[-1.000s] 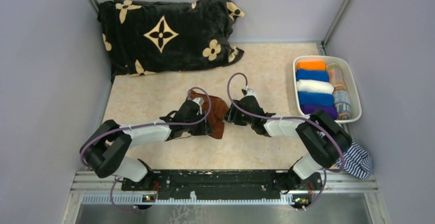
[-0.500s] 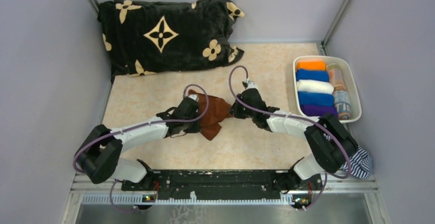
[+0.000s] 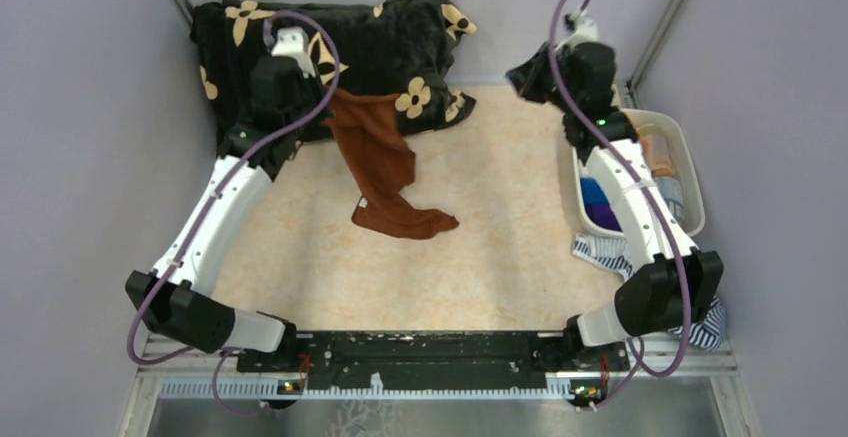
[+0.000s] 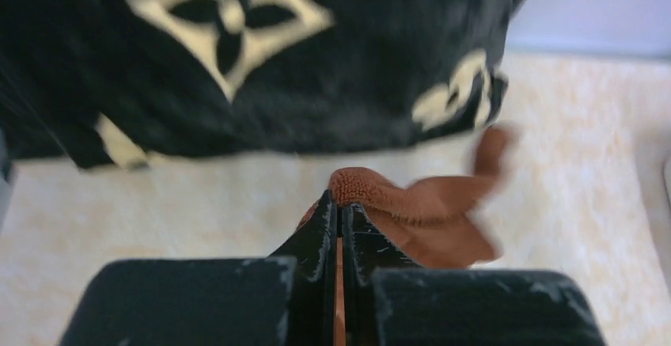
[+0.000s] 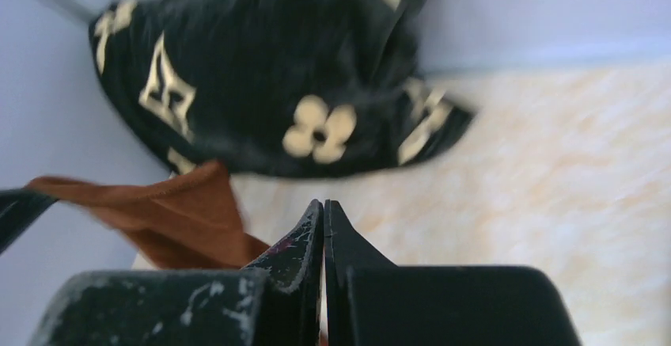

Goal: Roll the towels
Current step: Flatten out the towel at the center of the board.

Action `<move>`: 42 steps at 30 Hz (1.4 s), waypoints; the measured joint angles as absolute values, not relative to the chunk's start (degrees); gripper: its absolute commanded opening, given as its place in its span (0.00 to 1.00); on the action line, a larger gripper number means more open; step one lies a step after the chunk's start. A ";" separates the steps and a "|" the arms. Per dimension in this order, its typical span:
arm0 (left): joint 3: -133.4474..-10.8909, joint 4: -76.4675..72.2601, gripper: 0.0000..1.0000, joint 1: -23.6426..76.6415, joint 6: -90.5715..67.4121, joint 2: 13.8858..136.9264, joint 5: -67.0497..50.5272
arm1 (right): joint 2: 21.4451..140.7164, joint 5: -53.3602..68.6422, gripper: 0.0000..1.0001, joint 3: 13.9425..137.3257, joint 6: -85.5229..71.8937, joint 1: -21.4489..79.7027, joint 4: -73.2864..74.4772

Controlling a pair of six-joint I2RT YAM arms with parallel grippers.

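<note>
The left gripper (image 4: 339,203) pinches the brown towel (image 3: 385,172) before the black blanket (image 3: 370,37); only its wrist view shows the right gripper (image 5: 324,207) closed on nothing.

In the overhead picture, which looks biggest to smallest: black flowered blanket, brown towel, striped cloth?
1. black flowered blanket
2. brown towel (hanging raised, nearer the camera)
3. striped cloth (partly hidden by the right arm, so unsure)

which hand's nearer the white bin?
Right. The right hand sits just past the white bin, off its far-left corner; the left hand is across the table by the black blanket, gripping the brown towel.
</note>
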State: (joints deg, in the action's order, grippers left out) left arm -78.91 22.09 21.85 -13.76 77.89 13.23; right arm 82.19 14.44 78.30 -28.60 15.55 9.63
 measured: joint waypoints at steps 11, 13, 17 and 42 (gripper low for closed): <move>-99.96 25.56 0.00 20.27 -7.20 80.20 3.22 | 73.80 17.74 0.25 89.73 -21.87 11.31 16.49; -98.52 26.20 0.00 20.25 -8.05 79.26 1.80 | 70.85 18.81 0.34 84.62 -21.19 11.88 15.46; -95.15 27.62 0.00 20.25 -9.37 77.78 0.67 | 68.31 20.25 0.47 69.89 -19.11 16.84 12.23; -79.24 26.70 0.00 19.84 -8.58 66.98 12.99 | 115.83 15.05 0.54 72.34 -9.63 30.92 -2.37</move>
State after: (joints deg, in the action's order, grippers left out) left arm -79.24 26.70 19.84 -8.58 66.98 12.99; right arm 115.83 15.05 72.34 -9.63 30.92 -2.37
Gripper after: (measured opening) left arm 0.014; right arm 0.579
